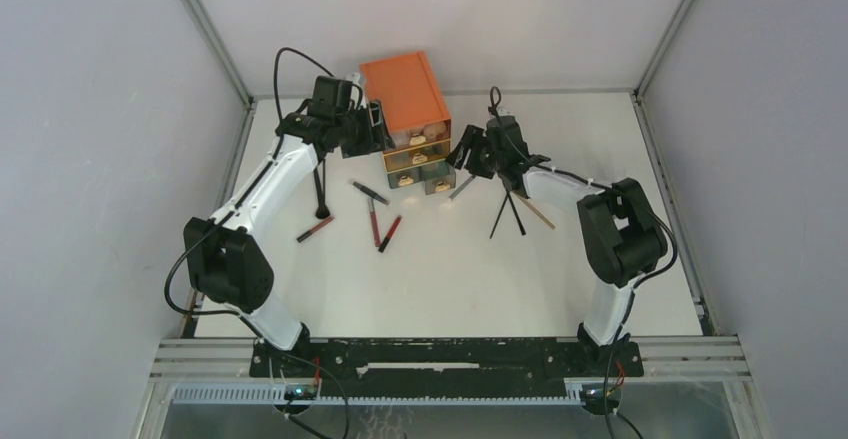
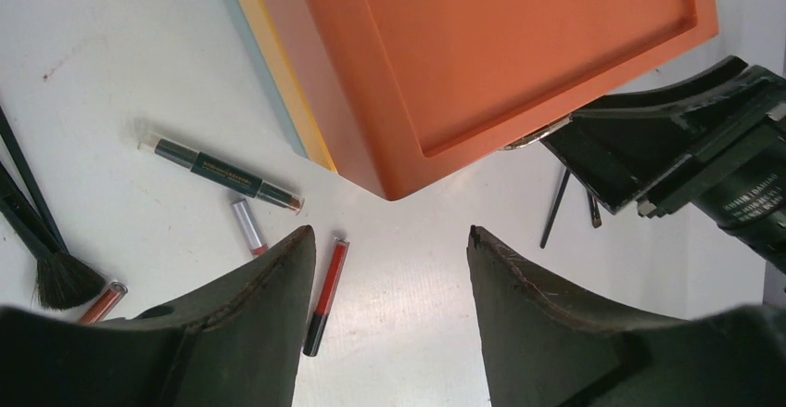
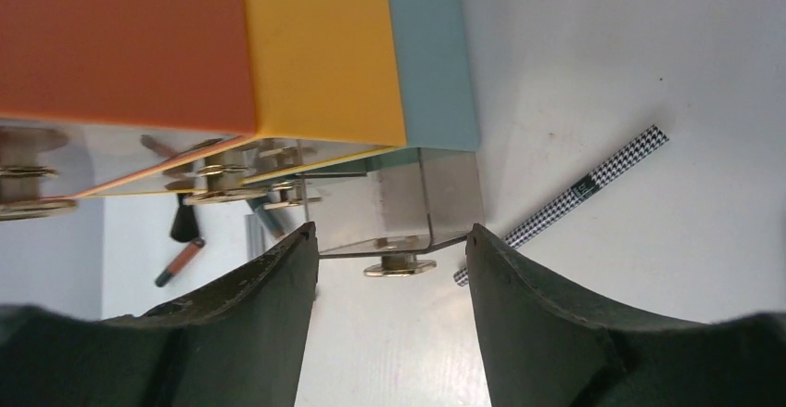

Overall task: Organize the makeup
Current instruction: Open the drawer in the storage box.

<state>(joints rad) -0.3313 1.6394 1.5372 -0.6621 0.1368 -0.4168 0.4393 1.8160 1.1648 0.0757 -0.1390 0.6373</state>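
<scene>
From above, the left gripper [image 1: 375, 124] sits at the left side of the orange chest [image 1: 405, 89] and the right gripper [image 1: 463, 154] at its right front. Red and dark pencils [image 1: 375, 221] lie scattered before the chest, with black brushes [image 1: 508, 214] off to its right. The left wrist view shows jaws wide apart and empty near the chest's corner, a red pencil [image 2: 326, 294] beside one finger. In the right wrist view the jaws are equally wide, gripping nothing, on either side of the knob [image 3: 399, 266] of the pulled-out bottom drawer [image 3: 408, 194]. A checked pencil [image 3: 565, 201] lies beside it.
</scene>
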